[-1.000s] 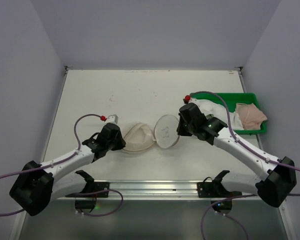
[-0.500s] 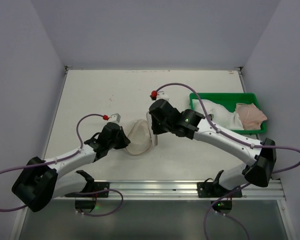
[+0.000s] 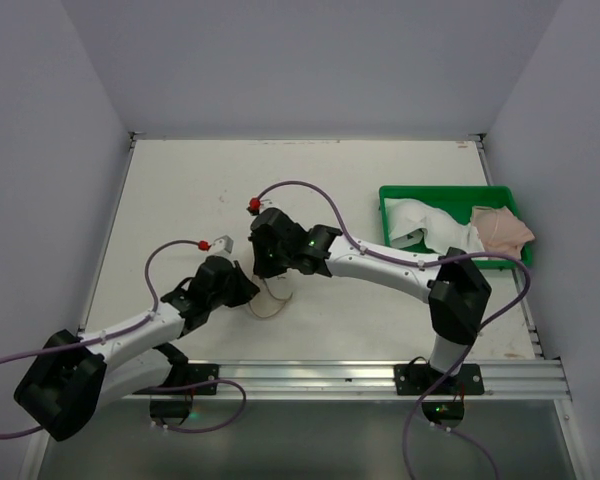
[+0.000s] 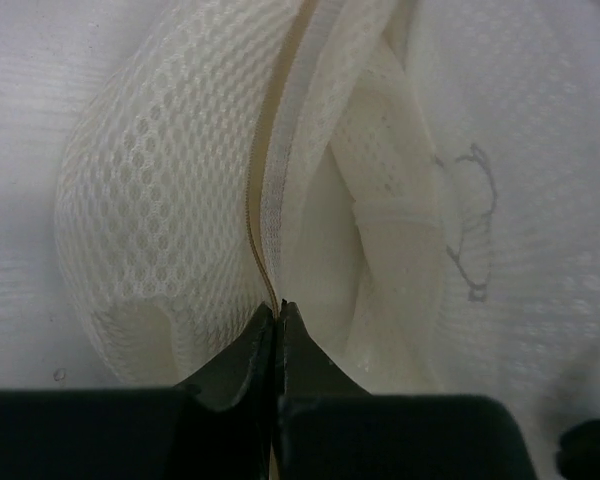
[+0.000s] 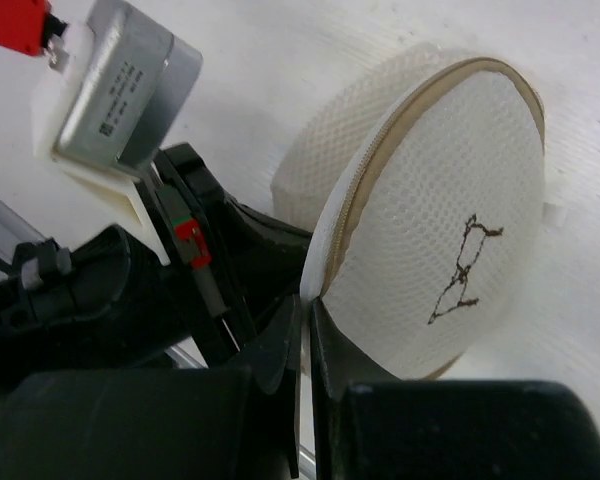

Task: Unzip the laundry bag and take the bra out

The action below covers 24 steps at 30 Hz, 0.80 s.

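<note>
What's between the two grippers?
The small round white mesh laundry bag, its rim pinched by the left gripper and right gripper; both wrist views show it.

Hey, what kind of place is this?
Likely a robot lab test cell, not a home: left arm and right arm mounted on a metal rail, a white table boxed in by plain panels.

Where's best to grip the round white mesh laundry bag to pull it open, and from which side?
On the laundry bag, the thin beige zip rim, edge-on, from the gaping side: there the rim stands free as a flange that fingers can pinch, while the domed mesh likely gives no bite. The left gripper and right gripper each pinch such an edge.
</note>
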Each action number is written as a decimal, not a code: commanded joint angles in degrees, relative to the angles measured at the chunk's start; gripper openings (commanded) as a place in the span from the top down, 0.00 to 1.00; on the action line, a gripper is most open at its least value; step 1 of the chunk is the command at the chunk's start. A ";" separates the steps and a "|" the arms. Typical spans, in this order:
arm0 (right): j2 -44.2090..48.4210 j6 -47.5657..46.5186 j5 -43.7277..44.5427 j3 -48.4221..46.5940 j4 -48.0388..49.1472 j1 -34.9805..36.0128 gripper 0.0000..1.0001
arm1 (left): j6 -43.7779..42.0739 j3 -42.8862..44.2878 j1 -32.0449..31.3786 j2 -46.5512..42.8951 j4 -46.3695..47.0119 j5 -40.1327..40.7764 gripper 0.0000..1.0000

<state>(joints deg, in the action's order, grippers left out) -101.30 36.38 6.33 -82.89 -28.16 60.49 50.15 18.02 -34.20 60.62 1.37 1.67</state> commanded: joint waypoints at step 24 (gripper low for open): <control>-15.24 4.05 -18.10 4.23 22.54 -0.02 1.00 | 5.39 0.61 0.09 -29.15 -30.63 11.70 0.56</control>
<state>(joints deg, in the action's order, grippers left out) -114.06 39.09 -7.86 -78.41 -7.53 60.38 54.50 15.25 -34.04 33.19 -24.69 11.07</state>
